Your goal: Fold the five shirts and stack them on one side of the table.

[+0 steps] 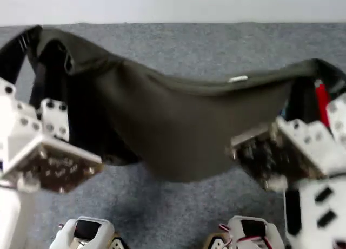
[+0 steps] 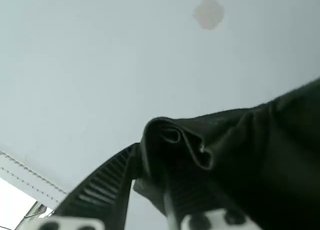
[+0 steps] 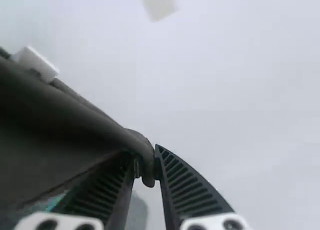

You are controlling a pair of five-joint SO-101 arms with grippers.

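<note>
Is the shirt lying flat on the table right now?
No, the shirt hangs in the air, sagging between the left gripper and the right gripper, each pinching an edge.

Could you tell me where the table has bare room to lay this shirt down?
Bare grey table lies beyond the top edge of the shirt, up to the far edge, and in front, between its sagging middle and the arm bases. Both sides are crowded by the arms.
</note>
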